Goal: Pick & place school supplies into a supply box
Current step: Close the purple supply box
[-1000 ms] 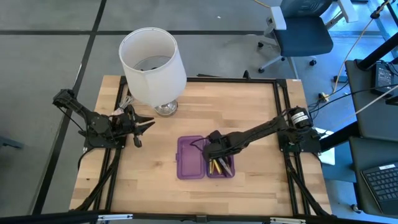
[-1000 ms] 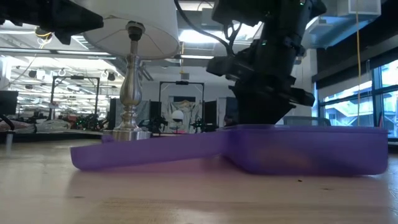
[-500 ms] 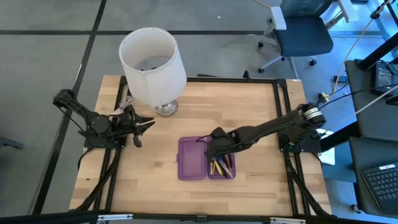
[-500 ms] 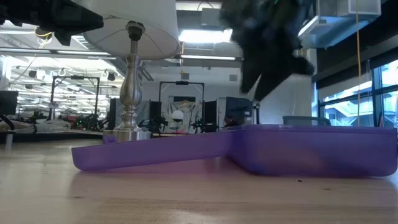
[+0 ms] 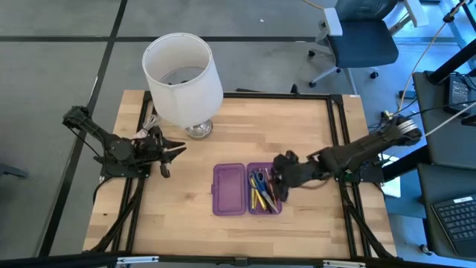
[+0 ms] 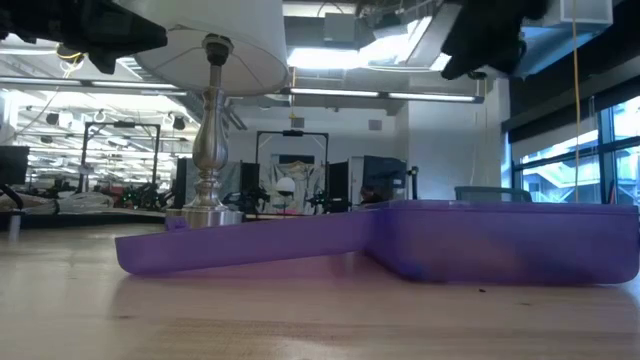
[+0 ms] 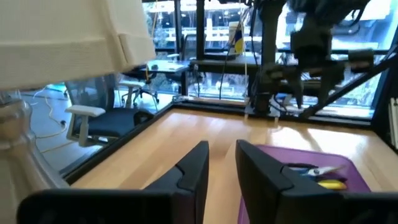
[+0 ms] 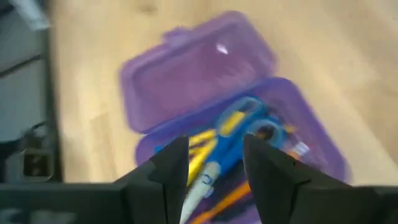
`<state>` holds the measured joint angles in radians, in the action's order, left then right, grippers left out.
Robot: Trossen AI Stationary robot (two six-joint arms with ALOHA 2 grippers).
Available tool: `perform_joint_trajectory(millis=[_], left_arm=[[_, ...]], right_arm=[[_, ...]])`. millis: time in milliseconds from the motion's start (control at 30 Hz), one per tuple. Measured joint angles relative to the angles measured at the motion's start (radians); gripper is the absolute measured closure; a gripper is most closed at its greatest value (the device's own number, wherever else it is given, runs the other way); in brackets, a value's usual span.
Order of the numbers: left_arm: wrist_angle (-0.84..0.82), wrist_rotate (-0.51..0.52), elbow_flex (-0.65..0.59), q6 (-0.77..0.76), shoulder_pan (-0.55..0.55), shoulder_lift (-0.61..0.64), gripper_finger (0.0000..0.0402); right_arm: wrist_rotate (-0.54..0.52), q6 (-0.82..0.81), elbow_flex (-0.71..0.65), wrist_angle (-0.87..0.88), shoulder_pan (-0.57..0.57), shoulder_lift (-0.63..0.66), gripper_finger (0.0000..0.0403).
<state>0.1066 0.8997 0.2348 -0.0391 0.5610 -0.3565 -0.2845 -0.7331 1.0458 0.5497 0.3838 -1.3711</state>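
The purple supply box lies open on the wood table. Its lid half lies toward the table's left, and its tray half toward the right. In the tray lie the blue-handled scissors on top of yellow, orange and dark pens. My right gripper hangs open and empty just right of the tray, raised above it. My left gripper waits open near the lamp's base, left of the box.
A white-shaded lamp stands on its metal base at the table's far left, close to the left gripper. Black frame rails run along the table's left and right edges. Bare wood lies near and far of the box.
My right gripper has drawn back from over the box's tray toward the table's right edge and risen. The blue-handled scissors now show lying in the tray where the gripper stood. The box and the left arm have kept still.
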Motion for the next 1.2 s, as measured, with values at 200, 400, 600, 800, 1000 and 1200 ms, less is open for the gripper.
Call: perform_joint_trajectory(millis=[200,400,600,800,1000,1200], left_arm=[[-0.031,-0.004,0.0,-0.053,0.0,0.0,0.0327],[-0.031,-0.101,0.0,-0.211,0.0,-0.103,0.0327],[0.19,-0.093,0.0,-0.37,0.0,-0.439,0.0327],[0.265,-0.087,0.079,-0.503,0.0,-0.758,0.0327],[0.21,-0.187,0.198,-0.629,0.006,-0.942,0.0327],[-0.021,-0.203,0.302,-0.85,0.038,-1.014,0.0327]], right_arm=[[0.02,0.254,-0.306,-0.354,-0.027,0.174,0.0249],[0.086,0.45,-0.52,-0.492,-0.163,0.44,0.0249],[0.265,0.474,-0.682,-0.557,-0.269,0.619,0.0249],[0.454,0.411,-0.792,-0.56,-0.278,0.669,0.0249],[0.571,0.344,-0.871,-0.561,-0.248,0.665,0.0249],[0.568,0.352,-0.905,-0.562,-0.229,0.665,0.0249]])
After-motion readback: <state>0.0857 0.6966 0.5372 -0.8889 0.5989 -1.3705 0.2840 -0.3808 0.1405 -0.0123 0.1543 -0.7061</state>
